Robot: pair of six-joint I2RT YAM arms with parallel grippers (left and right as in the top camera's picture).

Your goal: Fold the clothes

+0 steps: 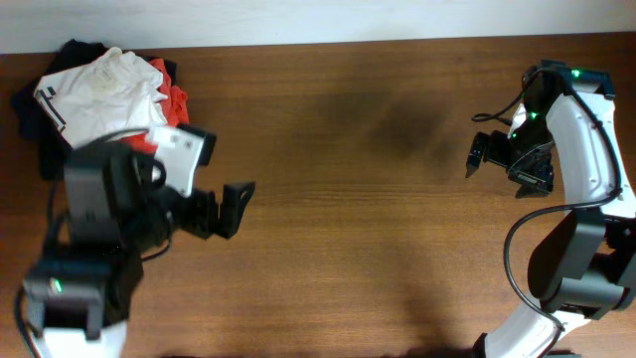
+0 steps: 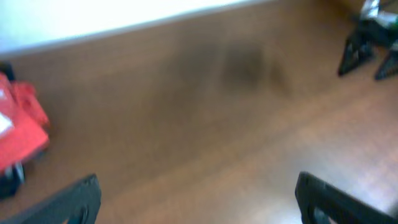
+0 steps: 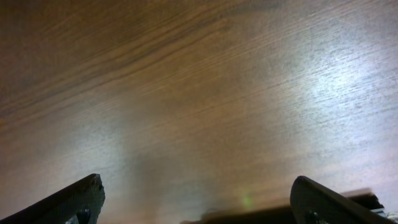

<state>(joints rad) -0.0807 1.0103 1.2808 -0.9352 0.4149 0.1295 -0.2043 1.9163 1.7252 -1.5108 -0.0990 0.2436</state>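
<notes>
A pile of clothes (image 1: 99, 89) lies at the table's far left corner: a white garment on top, a red one (image 1: 174, 99) under it, dark ones at the edge. The red garment also shows at the left of the left wrist view (image 2: 22, 124). My left gripper (image 1: 227, 209) is open and empty, to the right of the pile and apart from it; its fingers frame bare wood in the left wrist view (image 2: 196, 199). My right gripper (image 1: 500, 169) is open and empty at the far right, above bare wood in the right wrist view (image 3: 196, 202).
The brown wooden table (image 1: 368, 229) fills the view, with a white wall along its far edge. The right arm's body and cable (image 1: 581, 229) stand at the right edge.
</notes>
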